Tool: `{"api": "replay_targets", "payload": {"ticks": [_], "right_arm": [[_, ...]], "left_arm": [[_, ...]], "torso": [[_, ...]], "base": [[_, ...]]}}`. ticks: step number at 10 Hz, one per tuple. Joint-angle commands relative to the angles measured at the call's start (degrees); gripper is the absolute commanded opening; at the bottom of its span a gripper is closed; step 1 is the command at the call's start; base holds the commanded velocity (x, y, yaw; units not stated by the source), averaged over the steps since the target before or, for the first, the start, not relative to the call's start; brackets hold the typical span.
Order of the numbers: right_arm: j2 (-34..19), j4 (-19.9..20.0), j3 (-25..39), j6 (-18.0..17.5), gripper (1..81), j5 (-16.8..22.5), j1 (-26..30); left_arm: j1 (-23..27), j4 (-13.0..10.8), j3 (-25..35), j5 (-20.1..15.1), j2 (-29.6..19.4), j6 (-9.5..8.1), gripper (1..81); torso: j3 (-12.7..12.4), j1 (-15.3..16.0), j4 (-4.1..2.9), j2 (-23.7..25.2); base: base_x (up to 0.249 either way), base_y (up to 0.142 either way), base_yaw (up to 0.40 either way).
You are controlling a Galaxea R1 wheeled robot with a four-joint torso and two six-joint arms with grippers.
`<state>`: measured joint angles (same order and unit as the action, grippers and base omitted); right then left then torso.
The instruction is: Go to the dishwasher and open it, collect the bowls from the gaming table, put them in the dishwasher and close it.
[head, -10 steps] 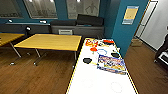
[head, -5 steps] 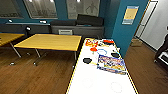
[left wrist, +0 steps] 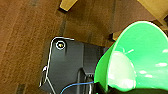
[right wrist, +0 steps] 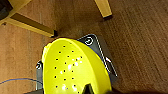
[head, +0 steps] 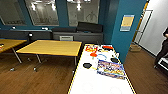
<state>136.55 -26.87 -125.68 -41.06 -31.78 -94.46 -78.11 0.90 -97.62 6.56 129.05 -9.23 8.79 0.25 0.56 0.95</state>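
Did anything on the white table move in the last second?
No visible change. The gaming table, its game boards and the yellow table sit where they were. The green bowl and the yellow bowl show at the wrists.

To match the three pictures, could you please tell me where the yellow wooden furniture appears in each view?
Head view: a yellow table, left of the white gaming table.
Left wrist view: a yellow leg on the floor, beyond the green bowl.
Right wrist view: a yellow leg beyond the yellow bowl.
Shared landmark: the brown wooden floor.
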Motion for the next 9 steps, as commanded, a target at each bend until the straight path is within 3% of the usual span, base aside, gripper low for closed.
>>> {"api": "replay_targets", "payload": {"ticks": [1, 2, 4, 5, 7, 9], "right_arm": [[-3.01, -0.99, -0.78, -0.16, 1.0, 1.46, 0.98], [-2.83, -0.99, -1.21, -0.16, 1.0, 1.37, 0.98], [-1.87, -1.08, -2.54, -0.16, 1.0, 1.72, 1.25], [-0.47, -1.08, -4.71, -0.25, 1.0, 1.98, 1.34], [2.44, -1.08, -10.26, -0.77, 1.0, 2.25, 0.98], [2.71, -1.96, -10.71, -1.3, 1.0, 1.9, 0.72]], "left_arm": [[4.05, -1.07, -1.69, -6.73, 0.95, 0.0, 1.0], [4.05, -1.08, -3.35, -6.91, 2.17, 0.0, 1.0], [4.05, -0.99, -7.94, -7.79, 4.73, 0.0, 1.0], [3.97, -0.99, -11.69, -9.71, 7.17, 0.0, 1.0], [3.26, -1.16, -18.29, -10.25, 11.75, 0.18, 1.0], [3.17, -1.17, -20.77, -11.21, 13.95, 0.96, 1.0]], "torso": [[-4.06, 0.0, 0.0, 0.0], [-1.53, -0.02, 0.0, 0.02], [-2.86, -0.09, 0.0, 0.09], [-3.15, -0.11, 0.0, 0.09], [-3.08, -0.15, 0.0, 0.11], [-3.11, -0.15, 0.0, 0.11]], "base": [[0.0, 0.0, 0.0], [0.0, 0.0, 0.0], [0.0, 0.0, 0.0], [0.0, 0.0, 0.0], [0.0, 0.0, 0.0], [0.0, 0.0, 0.0]]}}
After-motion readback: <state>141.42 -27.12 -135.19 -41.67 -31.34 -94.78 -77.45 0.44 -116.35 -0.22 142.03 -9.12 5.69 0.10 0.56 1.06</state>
